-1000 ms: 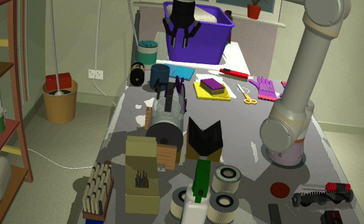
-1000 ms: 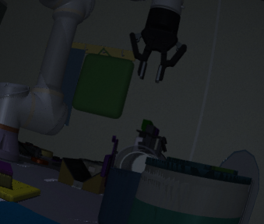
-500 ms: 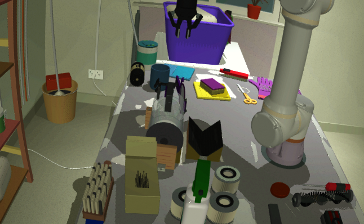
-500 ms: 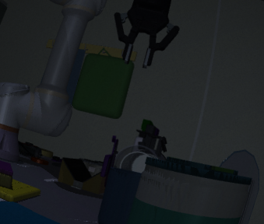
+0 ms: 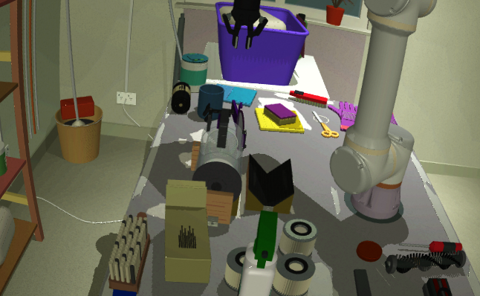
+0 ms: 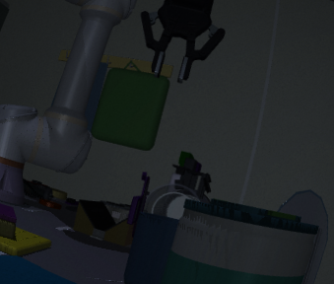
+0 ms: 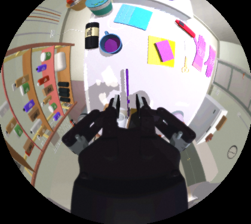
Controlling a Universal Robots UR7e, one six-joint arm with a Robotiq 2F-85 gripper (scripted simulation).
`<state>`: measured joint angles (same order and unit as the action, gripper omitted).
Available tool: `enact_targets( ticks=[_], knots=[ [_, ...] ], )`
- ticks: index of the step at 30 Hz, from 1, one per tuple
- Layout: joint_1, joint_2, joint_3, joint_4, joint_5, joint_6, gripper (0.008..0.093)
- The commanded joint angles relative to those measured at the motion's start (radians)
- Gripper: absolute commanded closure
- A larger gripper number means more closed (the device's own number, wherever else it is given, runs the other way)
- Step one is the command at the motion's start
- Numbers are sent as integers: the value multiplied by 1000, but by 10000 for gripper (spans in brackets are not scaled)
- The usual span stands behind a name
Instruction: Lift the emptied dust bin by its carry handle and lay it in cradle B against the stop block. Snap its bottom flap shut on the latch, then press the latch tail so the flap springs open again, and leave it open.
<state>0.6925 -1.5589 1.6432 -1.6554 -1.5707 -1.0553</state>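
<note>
The dust bin, a clear cylinder with a dark end cap and a black carry handle on top, lies on its side in a wooden cradle at mid-table, and my gripper hangs high above it, partly closed and empty. The bin's purple bottom flap stands swung open at its far end. A second cradle with a black V-shaped seat sits to its right. The latch and stop block are not clear to me.
Behind the bin stand a dark blue cup, a black canister, a green-lidded tub and a purple basket. A sponge on a yellow cloth, scissors, filters and a box crowd the table.
</note>
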Motion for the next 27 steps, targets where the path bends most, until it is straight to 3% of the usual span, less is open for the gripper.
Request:
enact_targets(
  ticks=[1,13,27],
  knots=[
    [0,0,0,-1,0,0,654],
    [-1,6,46,-52,0,-1,654],
    [-1,37,172,-209,0,-1,654]
  ],
)
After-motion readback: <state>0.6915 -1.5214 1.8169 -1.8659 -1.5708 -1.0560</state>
